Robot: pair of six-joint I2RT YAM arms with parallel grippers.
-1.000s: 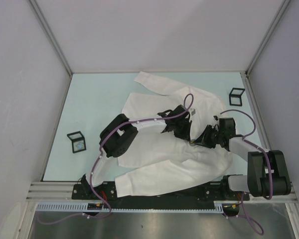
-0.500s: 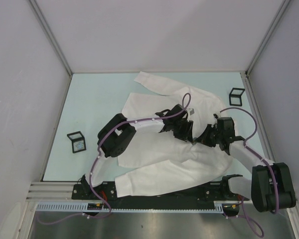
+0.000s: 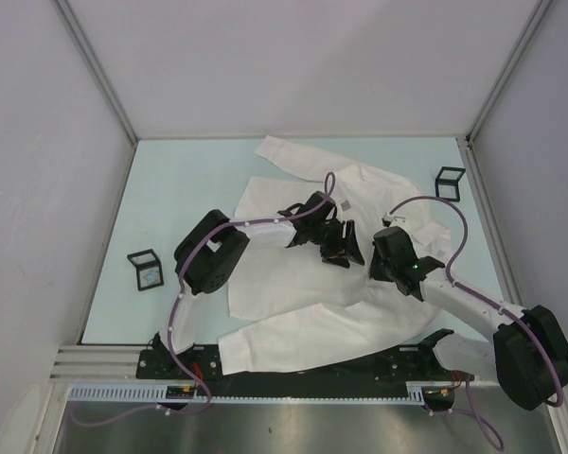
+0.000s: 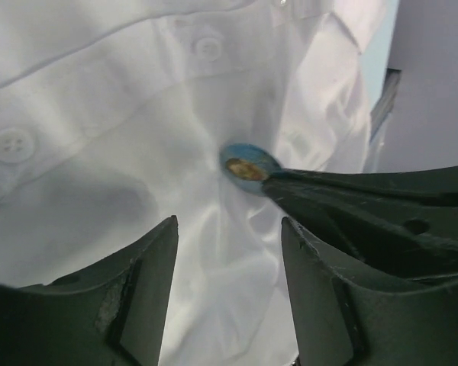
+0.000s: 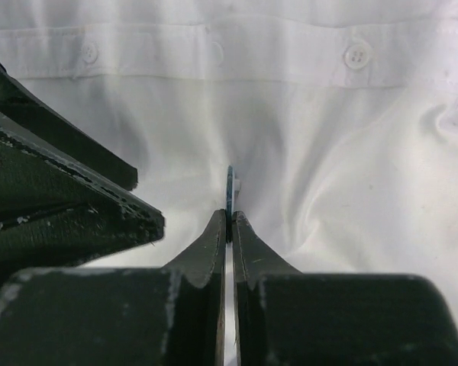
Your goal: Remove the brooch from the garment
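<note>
The garment [image 3: 293, 284], a white shirt, lies spread over the middle of the table. The brooch [image 4: 248, 168] is a small blue-rimmed oval with a brownish centre, pinned below the button placket. In the right wrist view the brooch [image 5: 230, 189] stands edge-on, and my right gripper [image 5: 230, 217] is shut on its lower rim. My left gripper [image 4: 229, 229] is open just short of the brooch, with only white cloth [image 4: 99, 191] between its fingers. From above, the left gripper [image 3: 339, 248] and the right gripper [image 3: 371, 255] meet over the shirt's chest; the brooch is hidden there.
A small black frame stand [image 3: 144, 270] sits on the pale blue table [image 3: 170, 189] at the left, and another black frame stand [image 3: 449, 183] stands at the far right. A grey tag [image 3: 344, 205] lies on the shirt near the collar. Enclosure walls surround the table.
My left gripper has opened and risen a little. My right gripper has shut on the brooch, and its arm has stretched further left across the shirt.
</note>
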